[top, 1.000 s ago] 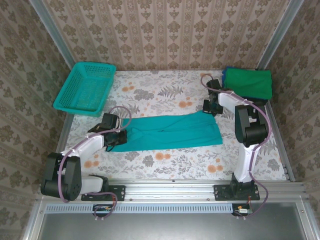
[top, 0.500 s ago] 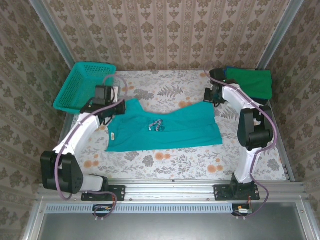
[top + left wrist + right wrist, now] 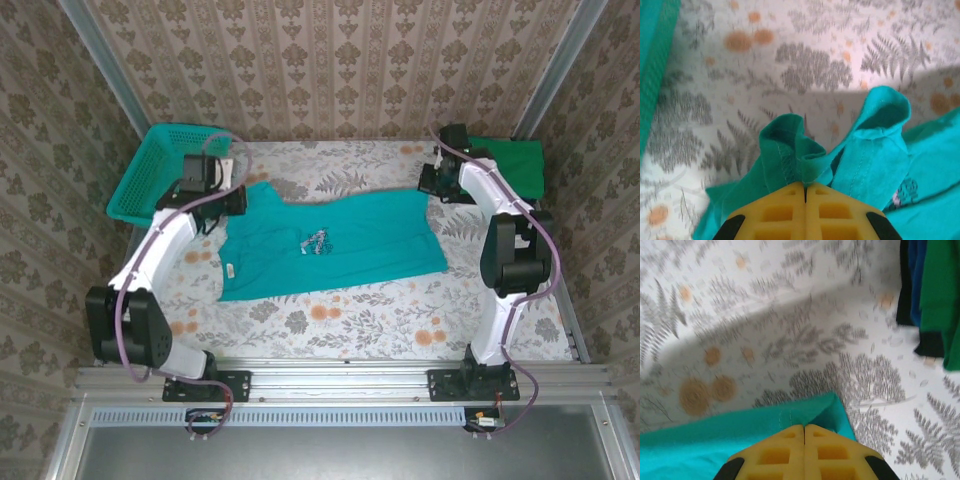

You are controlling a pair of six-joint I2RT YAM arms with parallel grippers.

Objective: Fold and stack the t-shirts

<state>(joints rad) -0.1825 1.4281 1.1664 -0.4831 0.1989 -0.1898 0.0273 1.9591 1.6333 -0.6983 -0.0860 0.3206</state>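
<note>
The left gripper and the right gripper are pinching, fully closed, the far corners of the teal t-shirt lying on the table; soft and light, it is probably needing such edge grips.

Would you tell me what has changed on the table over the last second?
The left gripper and right gripper, shut on the teal t-shirt, pulled its edge farther back, opening the folded strip so its print shows. The basket and folded stack stayed put.
</note>
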